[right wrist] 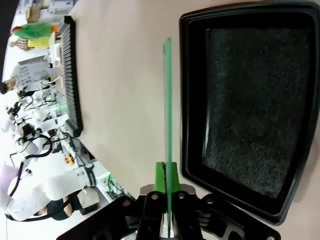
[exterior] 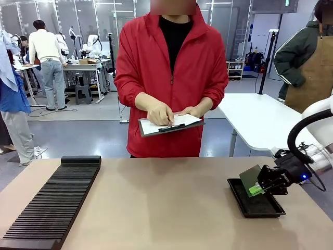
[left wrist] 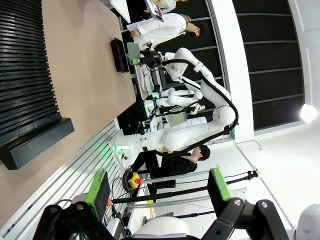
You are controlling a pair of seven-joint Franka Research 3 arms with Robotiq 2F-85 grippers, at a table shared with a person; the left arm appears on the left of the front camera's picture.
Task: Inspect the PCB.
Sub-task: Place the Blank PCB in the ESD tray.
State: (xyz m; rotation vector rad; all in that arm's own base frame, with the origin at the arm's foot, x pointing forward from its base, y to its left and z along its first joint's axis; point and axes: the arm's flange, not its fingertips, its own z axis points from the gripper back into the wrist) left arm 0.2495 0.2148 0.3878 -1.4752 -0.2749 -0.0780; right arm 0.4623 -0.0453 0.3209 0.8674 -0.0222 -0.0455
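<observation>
A table with a long black ribbed rack at its left end; at its right end a black tray point(exterior: 255, 200); just above it the right gripper point(exterior: 258, 186), clamped shut on the PCB point(exterior: 250, 178), holds the board on edge, long axis pointing away from the fingers; the left gripper point(left wrist: 157, 187), far off, gapes empty.

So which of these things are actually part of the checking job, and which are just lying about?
In the job:
- thin flat green circuit board, pinched by the right gripper
- shallow black rectangular tray beneath it
- person's clipboard with white paper

Lying about:
- long black ribbed rack
- open left gripper, holding nothing
</observation>
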